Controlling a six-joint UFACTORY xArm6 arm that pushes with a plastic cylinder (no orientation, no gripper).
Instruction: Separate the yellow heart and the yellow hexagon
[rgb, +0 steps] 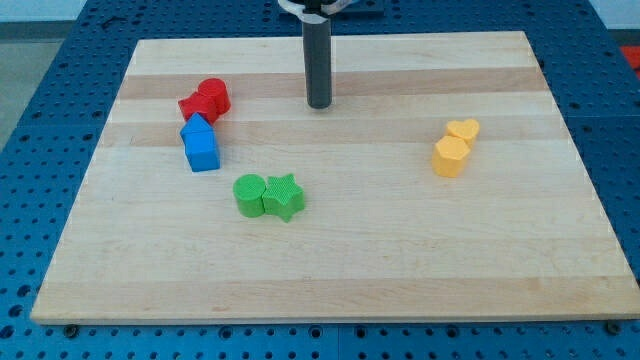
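The yellow heart (463, 130) lies at the view's right, touching the yellow hexagon (451, 157) just below and left of it. My tip (318, 104) rests on the board near the view's top centre, well to the left of both yellow blocks and apart from every block.
Two red blocks (206, 100) touch each other at the upper left. A blue block (200, 144) sits just below them. A green cylinder (250, 194) and a green star (284, 196) touch at the centre left. The wooden board (350, 270) ends at blue pegboard on all sides.
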